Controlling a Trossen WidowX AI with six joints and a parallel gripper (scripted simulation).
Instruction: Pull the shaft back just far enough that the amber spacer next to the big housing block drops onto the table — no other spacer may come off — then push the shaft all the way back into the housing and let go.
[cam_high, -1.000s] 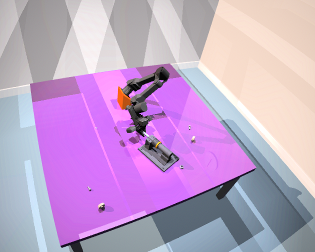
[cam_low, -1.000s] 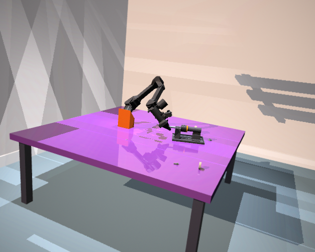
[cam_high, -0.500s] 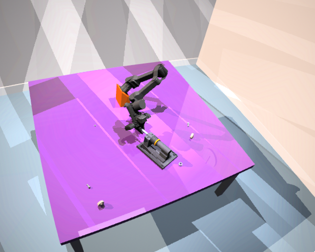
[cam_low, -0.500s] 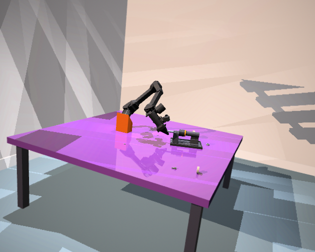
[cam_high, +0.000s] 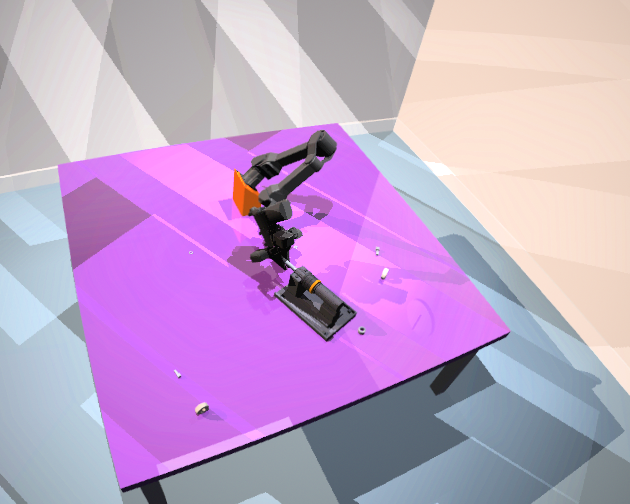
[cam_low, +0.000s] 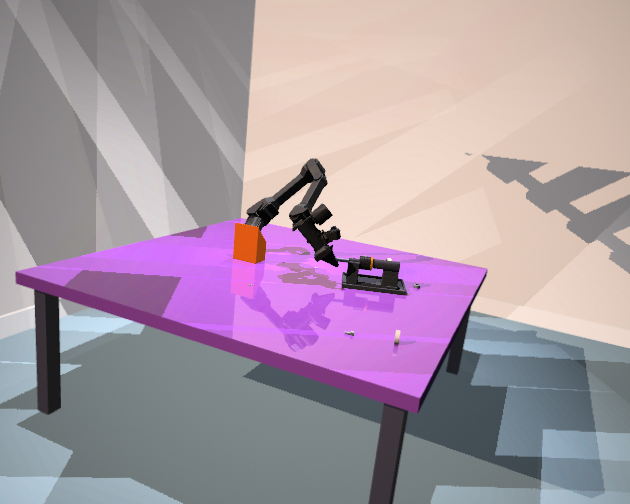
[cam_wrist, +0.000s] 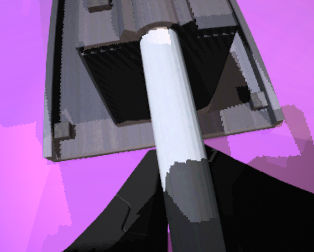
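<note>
My gripper (cam_high: 286, 264) (cam_low: 336, 262) (cam_wrist: 175, 156) is shut on the pale metal shaft (cam_high: 291, 266) (cam_low: 342, 260) (cam_wrist: 172, 100), between the arm and the near stand of the fixture. The shaft enters the stand (cam_high: 296, 284) (cam_low: 353, 269) (cam_wrist: 107, 25). The amber spacer (cam_high: 315, 285) (cam_low: 372, 263) is still up in line with the shaft, against the big housing block (cam_high: 329, 297) (cam_low: 387, 264). Dark spacers (cam_high: 305, 276) (cam_low: 364, 262) sit on its stand side; their exact number cannot be told. The shaft's inner end is hidden. The wrist view shows no spacers.
The fixture's base plate (cam_high: 308, 319) (cam_low: 367, 288) (cam_wrist: 100, 148) lies on the purple table. A small ring (cam_high: 361, 330) (cam_low: 416, 285) lies just beyond it. A pale wheel (cam_high: 201, 407) (cam_low: 397, 337) and a small screw (cam_high: 177, 373) (cam_low: 349, 333) lie farther off.
</note>
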